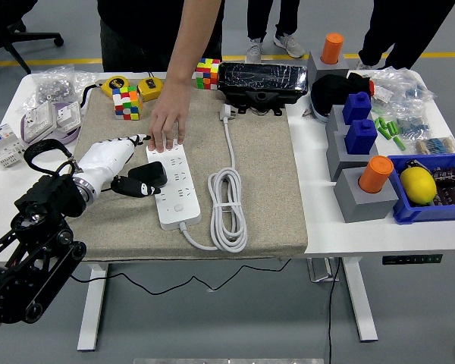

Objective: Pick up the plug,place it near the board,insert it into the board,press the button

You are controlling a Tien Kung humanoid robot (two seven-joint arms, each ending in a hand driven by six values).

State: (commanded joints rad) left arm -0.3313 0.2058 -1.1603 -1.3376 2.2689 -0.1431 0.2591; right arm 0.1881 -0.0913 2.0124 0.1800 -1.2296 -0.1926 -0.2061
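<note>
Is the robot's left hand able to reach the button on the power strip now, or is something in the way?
Probably yes. The left hand is beside the power strip, and the button lies uncovered near it. The person's hand presses only the far end, clear of that path.

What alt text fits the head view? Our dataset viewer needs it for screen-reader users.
The robot's left hand rests on a beige mat beside a white power strip, a black plug at its fingers. A person's hand presses the strip's far end; its coiled white cord lies to the right.
</note>
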